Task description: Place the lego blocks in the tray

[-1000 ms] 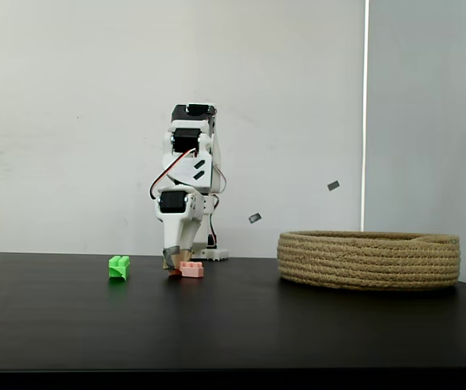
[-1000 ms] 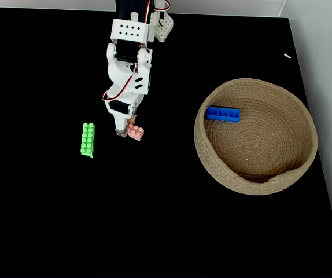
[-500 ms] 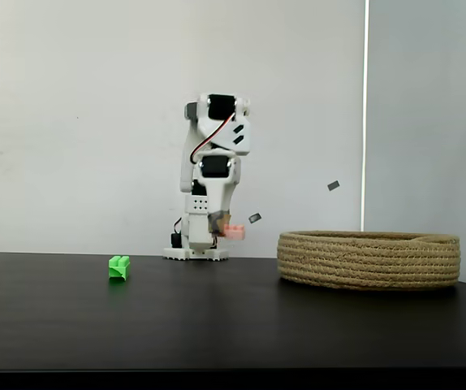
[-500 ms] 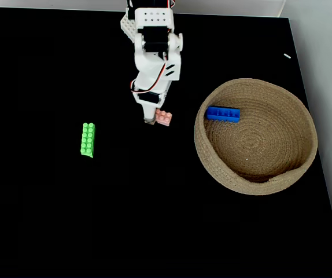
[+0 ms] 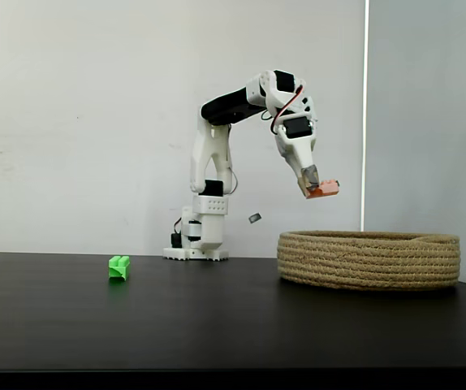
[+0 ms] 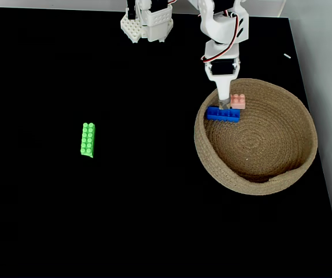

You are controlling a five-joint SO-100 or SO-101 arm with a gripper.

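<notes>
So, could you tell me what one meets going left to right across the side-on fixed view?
Green brick → arm base → gripper holding the pink brick → woven basket.

open air between gripper (image 5: pixel 317 185) and basket rim (image 5: pixel 368 238), blue brick (image 6: pixel 222 113) lying at 10 o'clock inside basket, rest of basket floor bare, green brick (image 6: pixel 87 139) well apart at 9 o'clock

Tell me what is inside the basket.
A blue brick lies inside the basket near its rim. The pink brick hangs above in the gripper, partly covering it.
</notes>
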